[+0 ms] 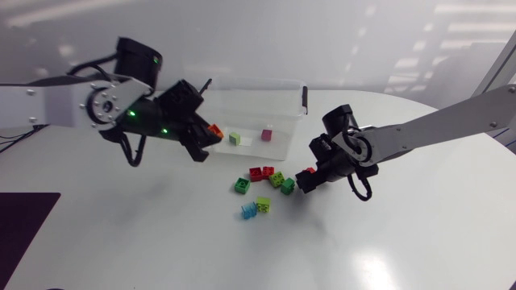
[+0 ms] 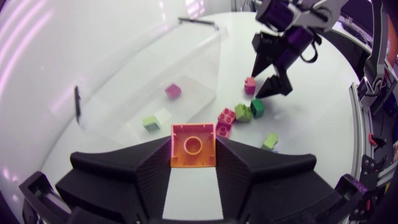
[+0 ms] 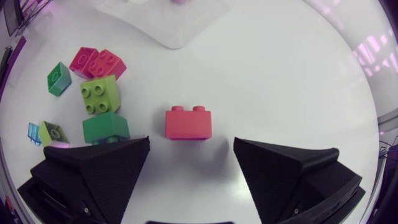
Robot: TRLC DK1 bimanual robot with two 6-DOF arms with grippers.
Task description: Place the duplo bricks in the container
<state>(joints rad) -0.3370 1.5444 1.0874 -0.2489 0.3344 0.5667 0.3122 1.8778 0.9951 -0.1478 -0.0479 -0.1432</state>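
Here, the bench (image 1: 403, 242): white, carrying a container, loose bricks and both our arms.
Container (image 1: 274, 93): a clear plastic tub at the far middle of the bench; from our left wrist it lies ahead of the end effector (image 2: 205, 62).
Inside the container: a pink brick (image 1: 267, 134) and a pale green brick (image 1: 235, 138), well apart on its floor.
Our left end effector (image 1: 208, 137): clenched on an orange brick (image 1: 214, 129), raised off the bench by the container's left wall; both fingers press the brick's sides (image 2: 193, 145).
Our right end effector (image 1: 310, 179): released, fingers spread wide and low over the bench, right of the loose bricks.
Red brick (image 3: 188, 123): on the bench, lying on its side, ahead of the gap between our right fingers and touching neither.
Loose bricks: a red pair (image 1: 260, 173), a lime brick (image 1: 276, 180) and a dark green brick (image 1: 288, 186) clustered just in front of the container; a green brick (image 1: 241, 186) just beside them.
Nearer us: a clear blue piece (image 1: 248, 211) touching a yellow-green brick (image 1: 263, 205).
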